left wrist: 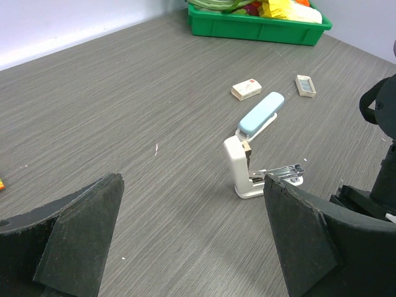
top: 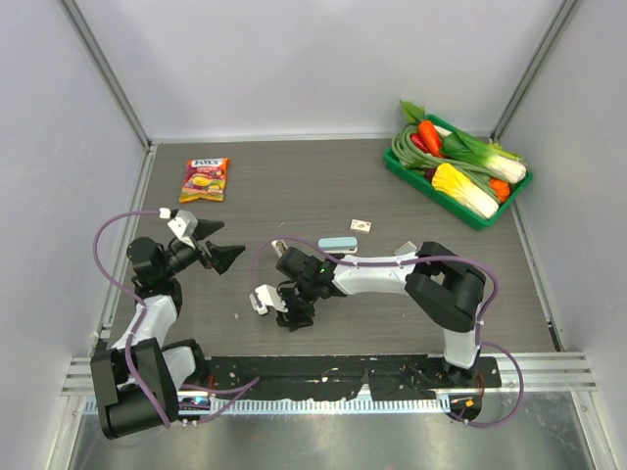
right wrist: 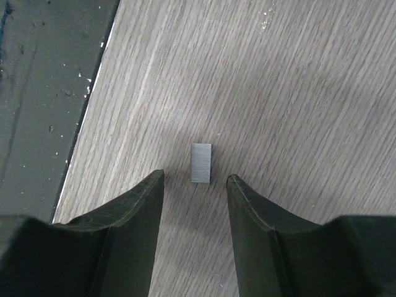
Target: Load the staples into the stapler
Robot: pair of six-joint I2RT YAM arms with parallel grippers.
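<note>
A white stapler (left wrist: 236,166) stands open on the table, its metal magazine (left wrist: 282,171) swung out; in the top view the stapler (top: 263,299) lies just behind my right gripper (top: 294,315). The staples box (left wrist: 246,90), whitish with a reddish mark, lies beyond a light-blue stapler (left wrist: 261,114); the box also shows in the top view (top: 361,225). In the right wrist view my right gripper (right wrist: 195,179) is open just above the table, with a small flat grey metal strip (right wrist: 201,163) just ahead of its tips. My left gripper (left wrist: 193,185) is open, empty, left of the white stapler.
A green tray (top: 431,193) of toy vegetables stands at the back right. A snack packet (top: 205,179) lies at the back left. A second small box (left wrist: 305,85) lies right of the staples box. The dark base plate (right wrist: 37,93) runs along the near table edge.
</note>
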